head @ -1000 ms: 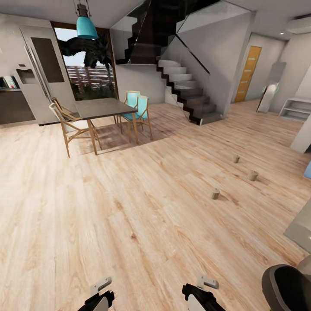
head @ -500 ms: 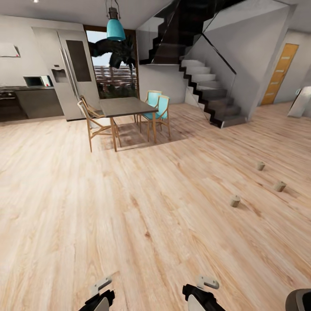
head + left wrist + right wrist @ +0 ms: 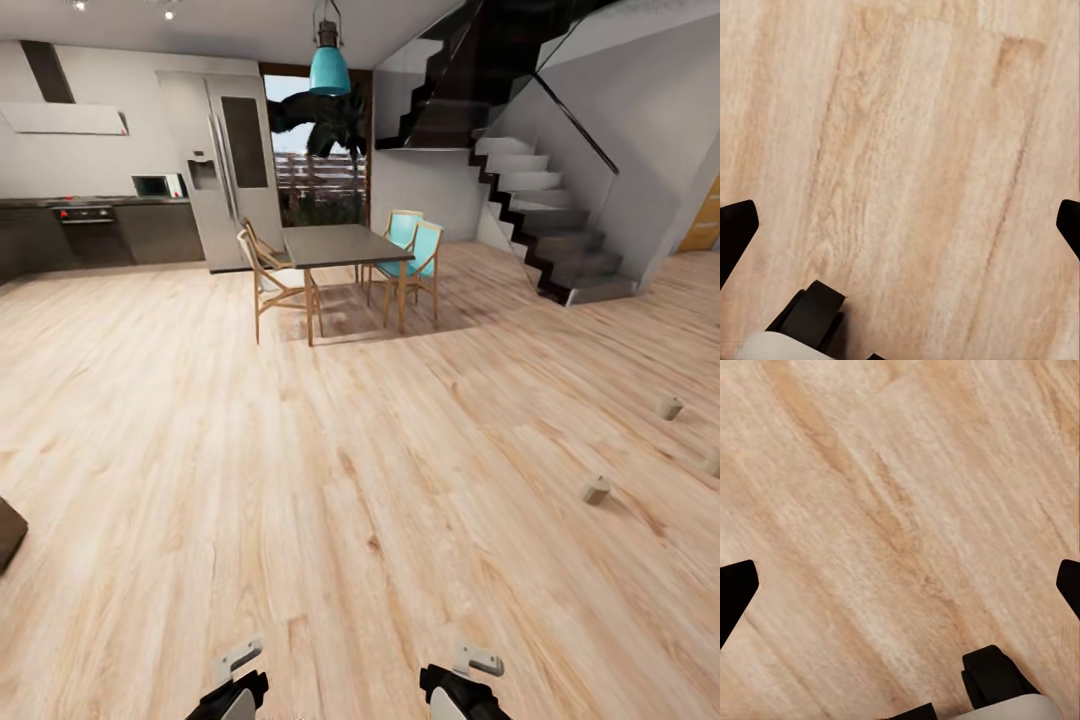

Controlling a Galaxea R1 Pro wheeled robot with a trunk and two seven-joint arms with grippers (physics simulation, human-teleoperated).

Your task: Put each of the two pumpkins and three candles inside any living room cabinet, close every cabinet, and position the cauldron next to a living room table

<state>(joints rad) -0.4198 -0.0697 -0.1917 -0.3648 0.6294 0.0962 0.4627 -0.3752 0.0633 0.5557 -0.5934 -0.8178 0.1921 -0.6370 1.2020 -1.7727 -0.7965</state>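
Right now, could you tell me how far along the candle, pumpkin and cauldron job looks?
Nothing looks done. Two candles, one and another, sit on the wooden floor, with a third thing cut by the view's right edge. Both grippers, left and right, are open and hold nothing. Pumpkins, cabinet and cauldron remain.

I see pale wood floor (image 3: 250, 480), grey dining table (image 3: 343, 245) with wooden and teal chairs (image 3: 412, 250), teal hanging lamp (image 3: 329, 68), steel fridge (image 3: 230, 170), dark kitchen counter (image 3: 100, 230), black-edged staircase (image 3: 545, 215), tall window (image 3: 320, 165)

Pale wooden floor (image 3: 900, 510), right claw (image 3: 900, 585) spread wide, black fingertips (image 3: 735, 585) at opposite edges
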